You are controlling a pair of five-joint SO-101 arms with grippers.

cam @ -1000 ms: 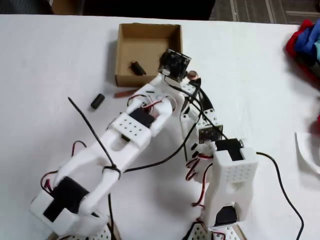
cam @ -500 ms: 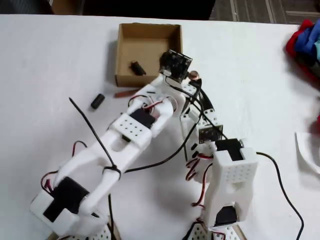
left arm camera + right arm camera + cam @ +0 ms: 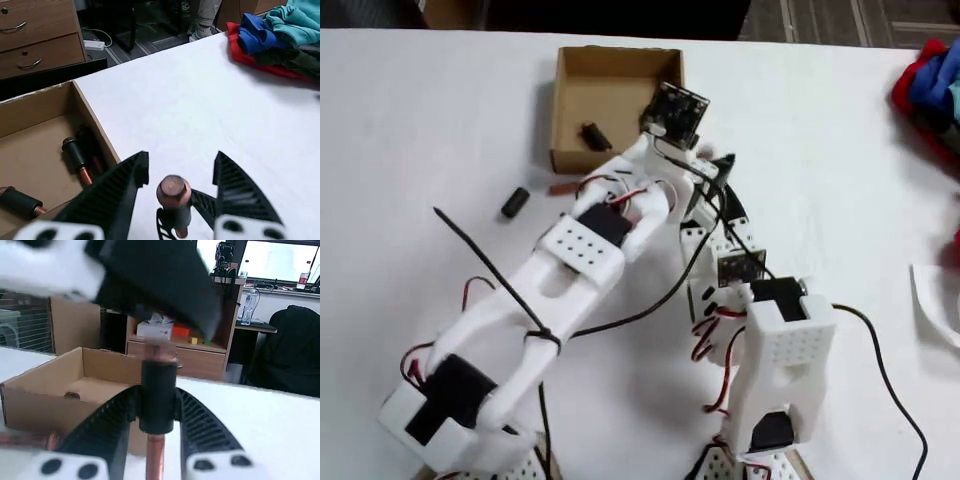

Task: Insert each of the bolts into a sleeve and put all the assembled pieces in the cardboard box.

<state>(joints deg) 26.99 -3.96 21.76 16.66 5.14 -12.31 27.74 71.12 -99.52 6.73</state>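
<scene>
The sleeve [image 3: 157, 390], with a bolt [image 3: 172, 190] through it, stands upright just outside the cardboard box [image 3: 95, 125] wall, toward the surface's far edge. The right hand [image 3: 156, 402] grasps the sleeve. The left hand [image 3: 181, 162] is released, its jaws straddling the bolt head without touching. Bare surface [image 3: 200, 100] lies open toward the clothes [image 3: 270, 35].

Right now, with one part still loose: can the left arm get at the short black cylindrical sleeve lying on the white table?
Probably yes: the sleeve lies bare beside the left arm, nothing over it, and the left gripper is open, though it must first back off the sleeved copper bolt.
</scene>
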